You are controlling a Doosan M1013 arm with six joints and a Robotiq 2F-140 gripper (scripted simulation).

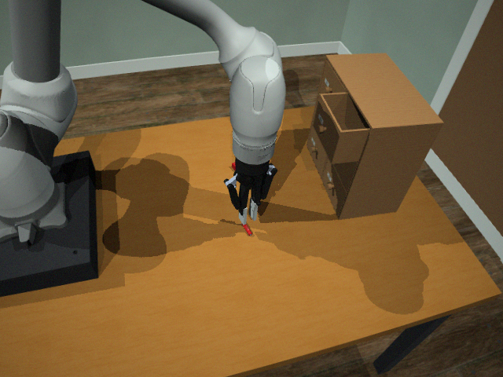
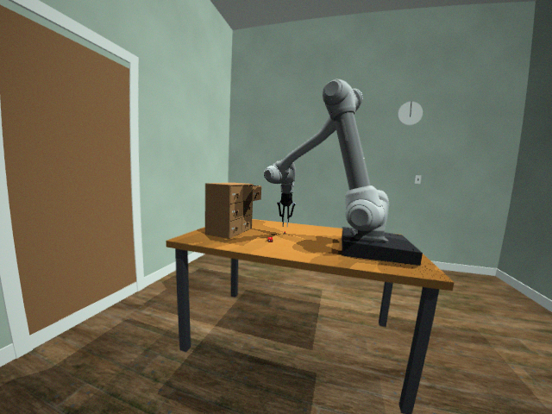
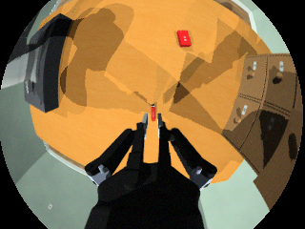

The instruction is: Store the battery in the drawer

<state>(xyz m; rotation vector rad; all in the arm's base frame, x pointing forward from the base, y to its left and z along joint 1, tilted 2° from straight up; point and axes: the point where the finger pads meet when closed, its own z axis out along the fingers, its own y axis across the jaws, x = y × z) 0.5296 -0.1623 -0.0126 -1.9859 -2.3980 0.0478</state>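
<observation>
The AAA battery (image 1: 247, 230) is a small red cylinder lying on the table left of the chest. My gripper (image 1: 247, 214) points straight down over it, with the fingers narrowed to a small gap and the tips just above the table. In the wrist view the battery (image 3: 152, 114) shows in the gap between the fingertips; the fingers do not press on it. The small wooden chest (image 1: 369, 134) stands at the table's far right. One upper drawer (image 1: 343, 117) is pulled partly out and looks empty. The drawer labels are too small to read.
A small red block (image 3: 183, 37) lies on the table beyond the battery, mostly hidden behind my gripper in the top view (image 1: 233, 165). My arm's dark base (image 1: 49, 227) sits at the left. The chest's other drawers (image 1: 324, 162) are pushed in.
</observation>
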